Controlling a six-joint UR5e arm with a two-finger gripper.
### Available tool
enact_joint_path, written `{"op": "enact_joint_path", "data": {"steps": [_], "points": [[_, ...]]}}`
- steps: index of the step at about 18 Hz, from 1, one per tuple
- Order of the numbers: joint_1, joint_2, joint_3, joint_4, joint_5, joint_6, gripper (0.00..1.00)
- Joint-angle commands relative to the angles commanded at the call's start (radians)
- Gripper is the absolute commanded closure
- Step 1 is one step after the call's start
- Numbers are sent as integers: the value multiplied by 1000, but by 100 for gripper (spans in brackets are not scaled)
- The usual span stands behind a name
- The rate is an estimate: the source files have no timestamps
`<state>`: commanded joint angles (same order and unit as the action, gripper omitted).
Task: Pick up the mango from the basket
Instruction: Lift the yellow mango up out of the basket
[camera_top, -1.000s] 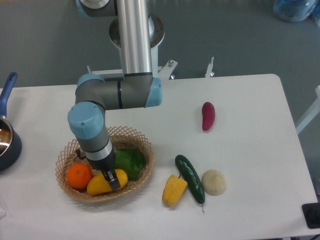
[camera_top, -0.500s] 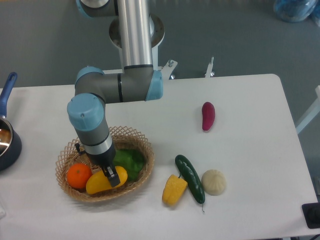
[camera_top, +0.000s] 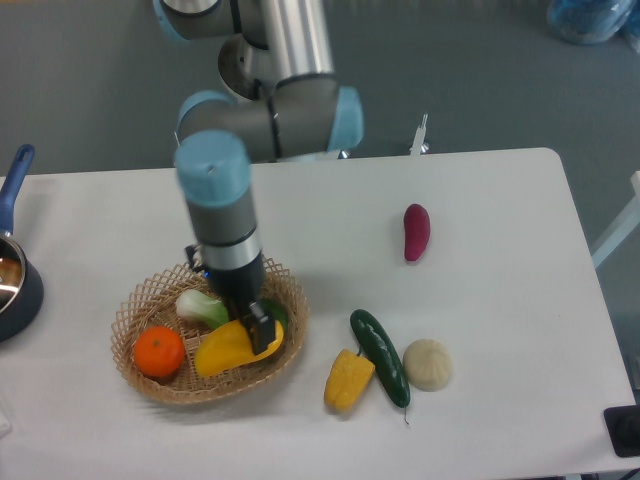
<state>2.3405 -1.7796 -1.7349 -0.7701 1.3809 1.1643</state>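
Observation:
The yellow mango (camera_top: 225, 348) hangs well above the floor of the tan wicker basket (camera_top: 150, 384), tilted with its right end up. My gripper (camera_top: 259, 330) is shut on that right end, coming down from the arm above. An orange (camera_top: 160, 352) lies at the basket's left. A green leafy vegetable with a white stem (camera_top: 203, 307) lies behind the mango, partly hidden by the gripper.
Right of the basket lie a yellow corn piece (camera_top: 347, 380), a dark green cucumber (camera_top: 381, 357) and a pale round bun-like thing (camera_top: 427, 364). A purple sweet potato (camera_top: 416, 231) sits farther back. A dark pot with a blue handle (camera_top: 14, 270) stands at the left edge.
The arm has swung right and risen, carrying the mango right and up with one end lifted. The green vegetable's white stem now shows where the arm stood.

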Motion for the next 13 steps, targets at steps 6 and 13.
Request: {"op": "enact_joint_path", "data": {"steps": [6, 13], "points": [[163, 65, 17, -2, -189, 2, 45], [244, 75, 32, -11, -246, 11, 45]]}}
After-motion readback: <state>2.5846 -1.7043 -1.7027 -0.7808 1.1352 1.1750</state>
